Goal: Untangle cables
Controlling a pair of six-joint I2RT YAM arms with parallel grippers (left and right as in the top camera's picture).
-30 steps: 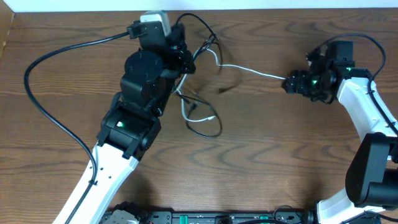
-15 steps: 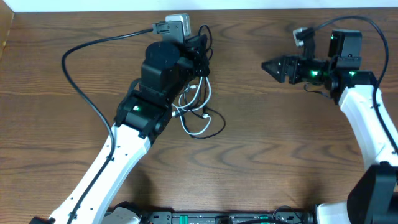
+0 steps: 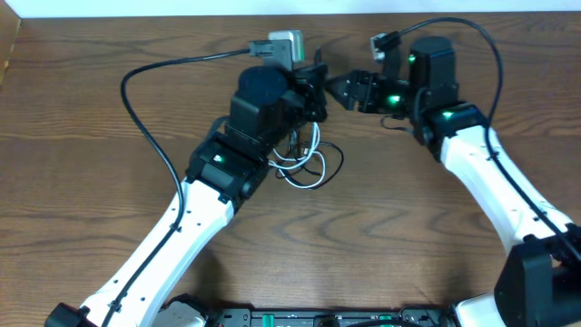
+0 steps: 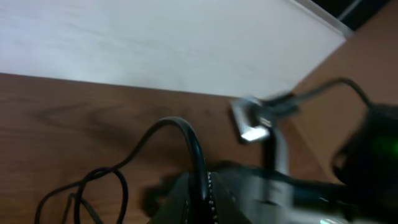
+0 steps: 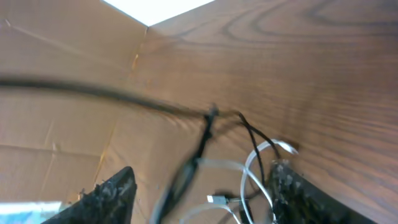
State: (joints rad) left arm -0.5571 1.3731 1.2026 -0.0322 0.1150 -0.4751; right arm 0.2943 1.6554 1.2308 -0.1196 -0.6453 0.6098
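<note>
The white cable (image 3: 297, 173) and the black cable (image 3: 333, 162) are in a small tangle of loops above the wooden table, hanging from my left gripper (image 3: 315, 94). In the left wrist view my left gripper (image 4: 204, 190) is shut on the black cable (image 4: 186, 127), which arcs up from between the fingers. My right gripper (image 3: 339, 91) is open, close beside the left one. In the right wrist view its fingers (image 5: 205, 196) straddle the white cable (image 5: 255, 163), the black cable (image 5: 252, 134) and a white plug (image 5: 216, 199) without touching them.
A thick black arm wire (image 3: 136, 82) loops over the table's left half. A cardboard wall (image 3: 7, 45) stands at the far left and a white wall (image 4: 155, 43) runs along the back edge. My right arm's wrist camera (image 4: 254, 124) sits just ahead of the left gripper.
My right gripper let go of the taut white cable, began to close, and moved left up to the left gripper. My left gripper moved right with the cables, and the tangle bunched up.
</note>
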